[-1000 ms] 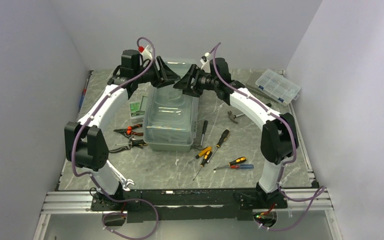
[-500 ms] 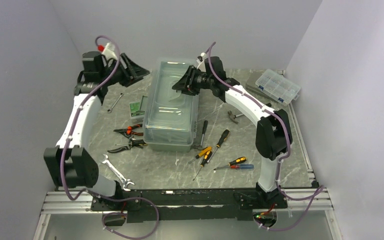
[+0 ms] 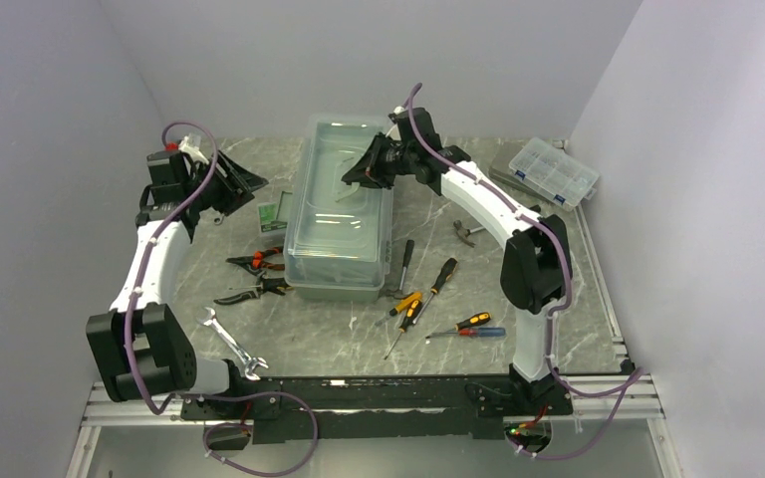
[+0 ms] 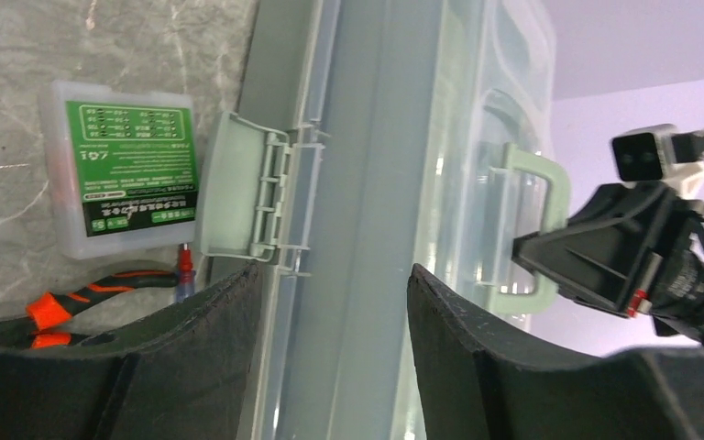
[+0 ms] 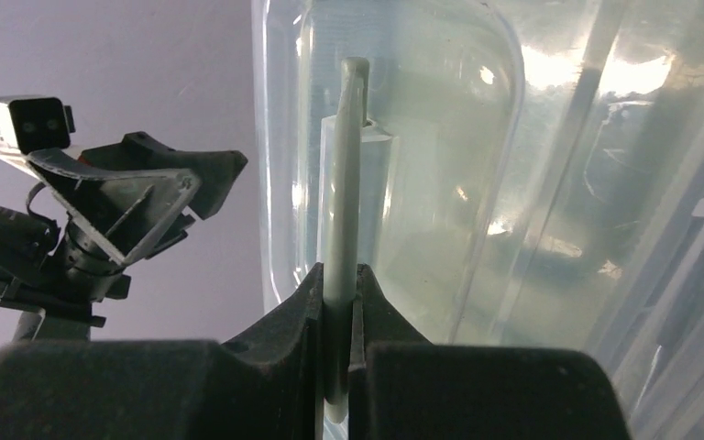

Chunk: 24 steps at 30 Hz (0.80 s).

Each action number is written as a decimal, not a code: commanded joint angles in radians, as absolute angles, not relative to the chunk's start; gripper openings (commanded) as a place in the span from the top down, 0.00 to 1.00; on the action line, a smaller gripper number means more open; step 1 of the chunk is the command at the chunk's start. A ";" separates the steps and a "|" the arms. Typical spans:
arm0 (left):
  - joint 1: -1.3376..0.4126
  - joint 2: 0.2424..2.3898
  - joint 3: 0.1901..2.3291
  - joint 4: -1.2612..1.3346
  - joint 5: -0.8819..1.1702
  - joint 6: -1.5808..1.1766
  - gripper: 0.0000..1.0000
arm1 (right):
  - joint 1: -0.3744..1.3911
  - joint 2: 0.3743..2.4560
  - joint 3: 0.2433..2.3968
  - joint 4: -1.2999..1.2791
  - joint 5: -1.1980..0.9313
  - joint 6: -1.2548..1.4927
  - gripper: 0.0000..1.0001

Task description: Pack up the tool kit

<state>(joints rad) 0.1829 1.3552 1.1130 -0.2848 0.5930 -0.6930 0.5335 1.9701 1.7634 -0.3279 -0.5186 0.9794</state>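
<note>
Around the workspace, pale lilac walls (image 3: pixel 359 60) are closing in a grey marbled tabletop (image 3: pixel 558 329) on three sides. At its middle, the tool kit (image 3: pixel 344 214), a long sage-green box under a translucent lid (image 5: pixel 440 137), is lying with its length running from near to far. Near the far right corner, a clear organizer box (image 3: pixel 555 169) is sitting well apart from it.

Loose tools are lying around the kit. Orange-handled pliers (image 3: pixel 259 261) and black pliers (image 3: pixel 254 292) are resting just to its left, and a small green-labelled case (image 3: pixel 277 214) is sitting beside its left wall. A wrench (image 3: pixel 231 344) is lying toward the near left edge, and several screwdrivers (image 3: pixel 443 279) are lying scattered off its near right corner.

Over the lid, the right end effector (image 3: pixel 357 174) is pinching the kit's upright handle (image 5: pixel 344 183), its fingers pressing against both faces. Left of the kit, the left end effector (image 3: pixel 249 184) is hovering with fingers spread, holding nothing and facing the side latch (image 4: pixel 238 197).
</note>
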 commanded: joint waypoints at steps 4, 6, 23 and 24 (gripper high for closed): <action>0.184 1.389 1.064 -0.155 0.553 -0.711 0.37 | 0.544 1.960 1.956 -0.425 -0.518 0.870 1.00; 0.183 1.403 1.063 -0.155 0.549 -0.703 0.37 | 0.545 1.960 1.988 -0.450 -0.518 0.862 1.00; 0.180 1.496 1.056 -0.151 0.539 -0.668 0.38 | 0.472 1.859 1.927 -0.446 -0.562 0.856 1.00; 0.179 1.507 1.059 -0.154 0.539 -0.667 0.38 | 0.470 1.856 1.927 -0.448 -0.564 0.854 1.00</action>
